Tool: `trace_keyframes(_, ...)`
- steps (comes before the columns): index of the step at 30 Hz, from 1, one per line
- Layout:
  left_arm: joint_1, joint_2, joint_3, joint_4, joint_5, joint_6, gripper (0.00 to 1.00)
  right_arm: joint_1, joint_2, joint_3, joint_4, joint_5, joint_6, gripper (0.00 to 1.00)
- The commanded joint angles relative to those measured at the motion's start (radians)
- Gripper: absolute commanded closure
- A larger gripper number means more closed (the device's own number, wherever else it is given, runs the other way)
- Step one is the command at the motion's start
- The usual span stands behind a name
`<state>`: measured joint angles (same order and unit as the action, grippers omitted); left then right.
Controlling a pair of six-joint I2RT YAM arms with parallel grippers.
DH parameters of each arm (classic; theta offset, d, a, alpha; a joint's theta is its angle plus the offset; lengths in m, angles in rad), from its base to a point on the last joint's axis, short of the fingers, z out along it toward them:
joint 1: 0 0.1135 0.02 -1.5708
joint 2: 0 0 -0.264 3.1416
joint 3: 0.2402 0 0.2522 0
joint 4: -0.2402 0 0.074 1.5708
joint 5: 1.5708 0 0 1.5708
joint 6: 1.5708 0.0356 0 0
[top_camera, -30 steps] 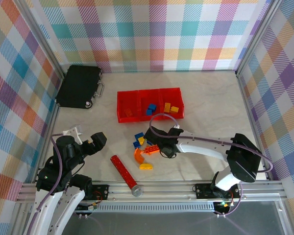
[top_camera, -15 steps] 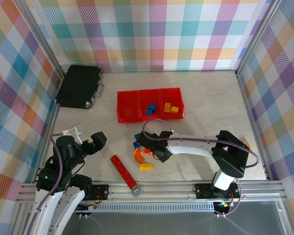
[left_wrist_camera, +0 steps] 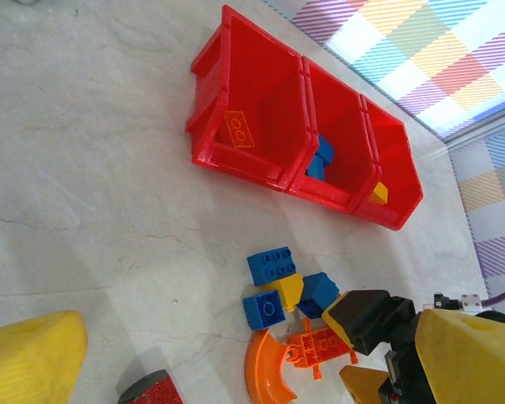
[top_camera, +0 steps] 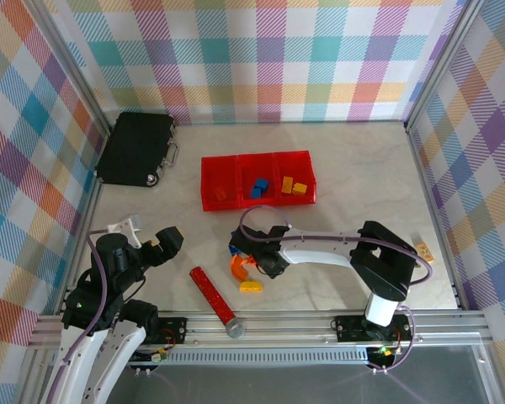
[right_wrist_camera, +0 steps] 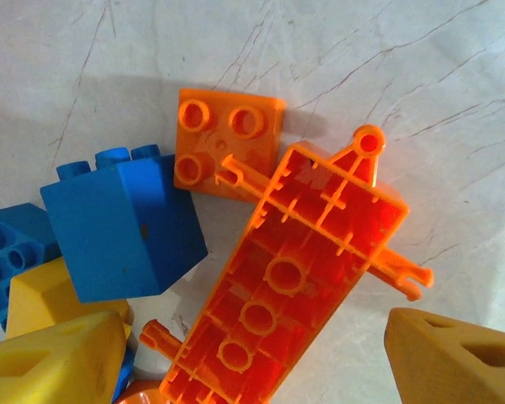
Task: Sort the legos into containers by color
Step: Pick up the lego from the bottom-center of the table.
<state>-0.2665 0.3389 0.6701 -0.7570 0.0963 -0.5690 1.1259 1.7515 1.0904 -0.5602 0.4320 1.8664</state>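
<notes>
I work in a robot test cell, a lab rig rather than any home. Walls of checked cloth (top_camera: 269, 59) hang all round my jaws, stretched on an aluminium frame (top_camera: 278, 320) whose rail behind them carries my bolted bases. Under my jaws lies a marble-patterned tabletop (top_camera: 362, 168), probably a printed sheet. Toy legos (left_wrist_camera: 271, 265) sit right at my jaws, with red containers (left_wrist_camera: 265, 93) beyond, laid out like trial props.

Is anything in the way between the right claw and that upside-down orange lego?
Nothing visible. The orange lego lies uncovered right under the open right gripper; a blue brick sits close beside it.
</notes>
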Motion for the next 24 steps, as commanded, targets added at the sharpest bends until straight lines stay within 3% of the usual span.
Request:
trace_keyframes(1, -0.008, -0.011, -0.007, 0.012, 0.025, -0.004, 0.01, -0.002, 0.031, 0.019, 0.027, -0.027, -0.034, 0.21)
trace_keyframes(9, -0.008, -0.010, -0.010, 0.015, 0.025, -0.003, 0.00, -0.009, 0.059, 0.003, 0.058, -0.053, -0.060, 0.27)
trace_keyframes(24, -0.008, -0.009, -0.010, 0.016, 0.026, -0.002, 0.00, -0.033, 0.053, -0.016, 0.026, 0.043, -0.183, 0.39)
